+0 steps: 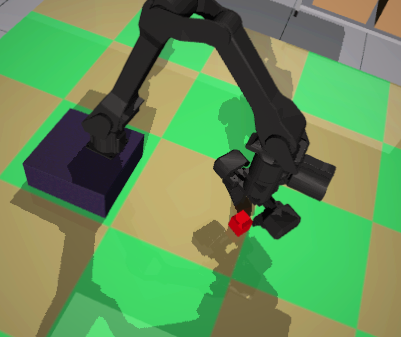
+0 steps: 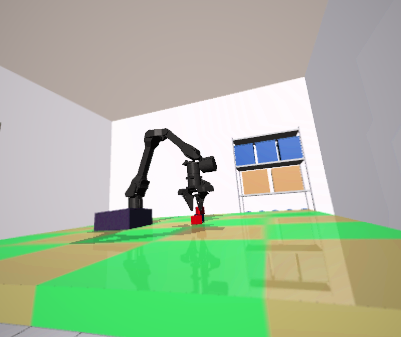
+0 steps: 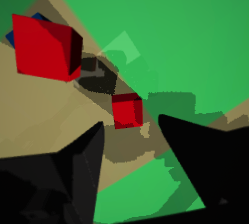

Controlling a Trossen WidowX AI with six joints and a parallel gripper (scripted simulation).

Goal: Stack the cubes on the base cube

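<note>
Tool [image 1: 250, 213] [image 2: 196, 208] [image 3: 131, 122] part-open, nothing held, tips astride loose red cube [image 1: 240, 223] [image 2: 196, 219] [image 3: 127, 111] on bench [image 1: 175, 182] [image 2: 150, 287] [image 3: 199, 45], prob. lining up a two-sided grip. Upper red cube [image 3: 41, 47] set off-centre on blue base cube [image 2: 203, 218] [image 3: 10, 40], presumably leaving opp. corner for no. 2.
</note>
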